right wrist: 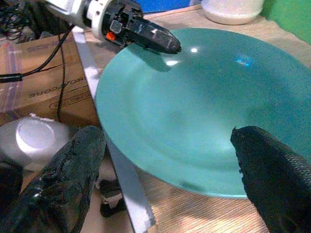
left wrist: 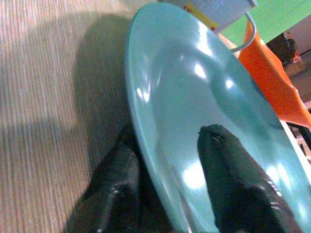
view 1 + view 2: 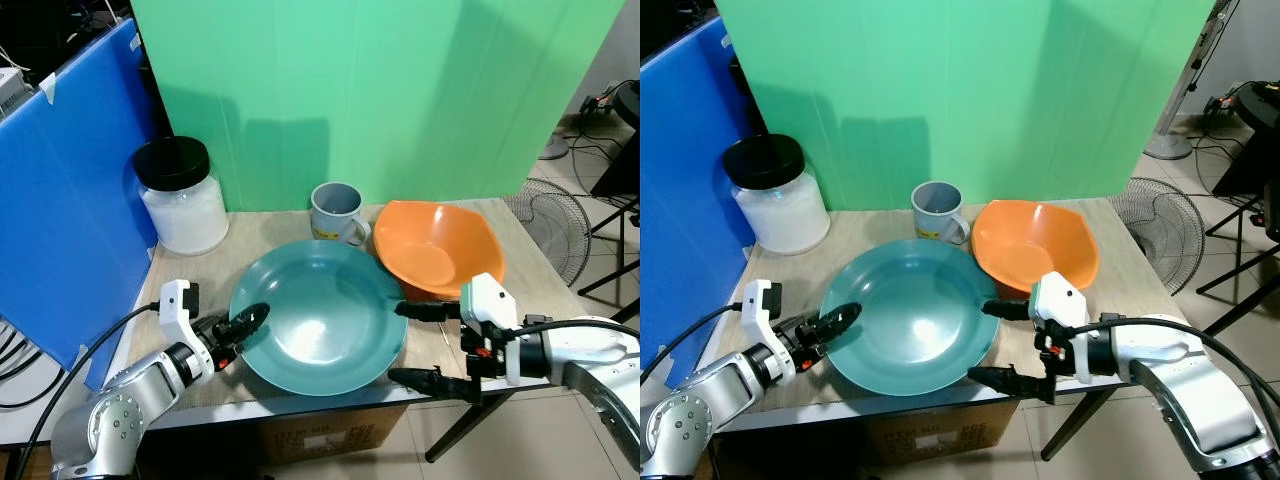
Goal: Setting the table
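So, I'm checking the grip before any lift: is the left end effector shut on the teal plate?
Yes. The left end effector pinches the teal plate rim between its fingers.

teal plate (image 3: 318, 318) held tilted at table front edge; orange bowl (image 3: 438, 246) touching its rim; grey mug (image 3: 336, 212) behind.

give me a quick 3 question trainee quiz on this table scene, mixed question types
1. True or false: the left gripper has the teal plate's rim between its fingers.
2. Which item stands nearest the blue panel? A) grey mug B) orange bowl C) black-lidded jar
3. Fill in: the right gripper is ____, with its fingers spread at the plate's edge.

Key
1. True
2. C
3. open
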